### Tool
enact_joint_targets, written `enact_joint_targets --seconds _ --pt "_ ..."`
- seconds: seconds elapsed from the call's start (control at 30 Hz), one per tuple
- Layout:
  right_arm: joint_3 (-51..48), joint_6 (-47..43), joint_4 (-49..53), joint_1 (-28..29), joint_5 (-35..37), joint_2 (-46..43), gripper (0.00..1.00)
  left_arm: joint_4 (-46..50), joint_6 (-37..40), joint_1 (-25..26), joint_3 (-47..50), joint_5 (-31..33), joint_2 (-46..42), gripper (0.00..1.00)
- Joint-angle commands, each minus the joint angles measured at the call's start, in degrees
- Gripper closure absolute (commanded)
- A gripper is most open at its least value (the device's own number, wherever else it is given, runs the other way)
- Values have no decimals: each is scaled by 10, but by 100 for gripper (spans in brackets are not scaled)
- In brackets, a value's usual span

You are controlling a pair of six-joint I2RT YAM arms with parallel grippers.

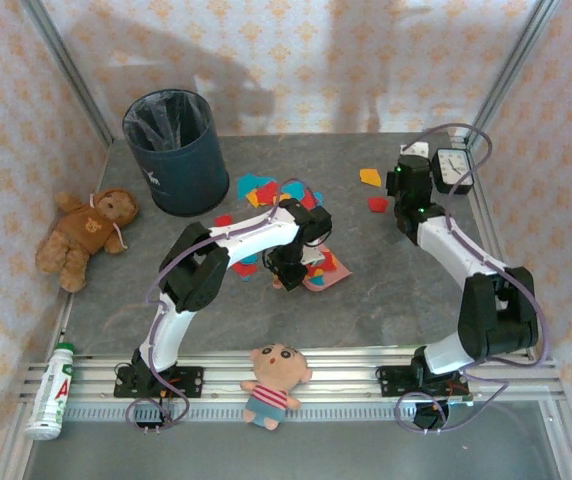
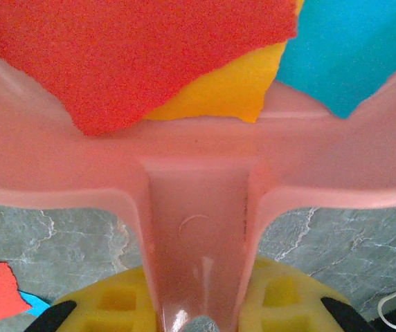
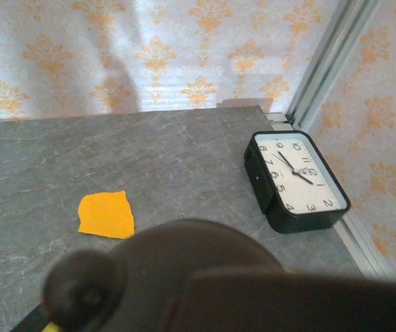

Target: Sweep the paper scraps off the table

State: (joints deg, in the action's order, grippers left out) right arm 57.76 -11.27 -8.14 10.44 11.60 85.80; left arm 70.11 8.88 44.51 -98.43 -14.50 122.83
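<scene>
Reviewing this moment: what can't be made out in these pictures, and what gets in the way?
1. Right wrist view: a blurred dark rounded shape sits in the foreground. What it is cannot be told, and it hides the fingers of the right hand.
2. Top view: the left hand covers much of the pink plastic dustpan, so its contents are hidden.
3. Left wrist view: the dustpan's sides run off the frame edges, and the coloured paper scraps are too close to count.

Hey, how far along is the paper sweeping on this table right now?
Partly done. Some paper scraps, red, yellow and blue, already lie in the pink dustpan. In hand: the left gripper is shut on the dustpan's handle. Left: a pile of scraps beyond the pan, plus an orange scrap and a red one on the table near the clock.
</scene>
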Motion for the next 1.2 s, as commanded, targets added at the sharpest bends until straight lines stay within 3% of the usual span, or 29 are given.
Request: enact_joint_targets --seconds 0.0,0.23,0.6,1.17 --pt "33 -29 -45 -1 -51 24 100 11 -8 0 7 12 -27 100" --pt "49 -46 3 -1 -154 43 100 12 -11 0 7 15 -27 100" --pt "-12 -77 61 0 -271 -10 100 22 -10 0 -12 28 -12 100" --pt "-79 -32 116 59 -289 -86 100 26 -14 0 -44 34 18 100"
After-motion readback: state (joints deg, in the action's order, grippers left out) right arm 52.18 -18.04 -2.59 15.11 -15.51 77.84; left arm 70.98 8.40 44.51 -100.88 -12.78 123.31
